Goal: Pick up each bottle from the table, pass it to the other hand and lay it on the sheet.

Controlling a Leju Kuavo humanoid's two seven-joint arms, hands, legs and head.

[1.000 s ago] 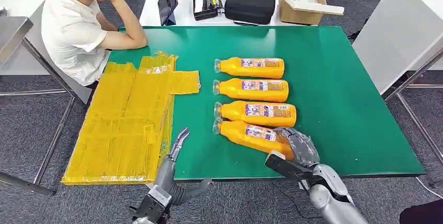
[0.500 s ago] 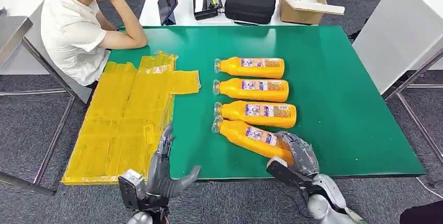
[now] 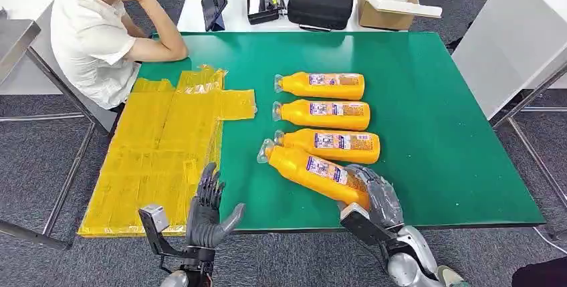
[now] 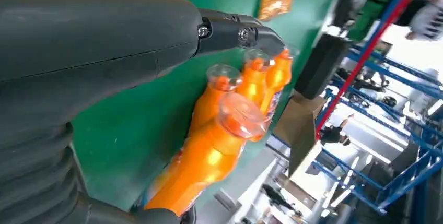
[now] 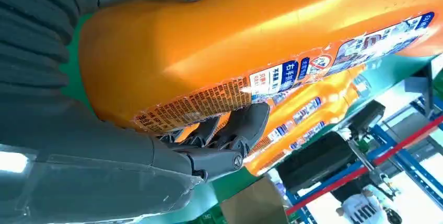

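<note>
Several orange bottles with clear caps lie in a column on the green table [image 3: 434,120]. My right hand [image 3: 376,193] grips the base of the nearest bottle [image 3: 309,170], tilted with its cap end raised toward the left; in the right wrist view the bottle [image 5: 251,41] sits between thumb and fingers [image 5: 235,130]. My left hand [image 3: 207,210] hovers open at the table's front edge, beside the yellow sheet [image 3: 160,160], fingers up. In the left wrist view the held bottle [image 4: 214,151] points its cap at the left hand [image 4: 78,78]. Three bottles [image 3: 321,113] lie behind.
A person in a white shirt [image 3: 93,39] sits at the far left corner, elbow on the table. On a white table behind stand a tablet [image 3: 214,3], a black case [image 3: 319,5] and a cardboard box [image 3: 388,3]. A white table [image 3: 515,39] stands to the right.
My right hand has lifted the nearest bottle and swung its cap end left and up. The left hand has moved left toward the yellow sheet and turned upright.
</note>
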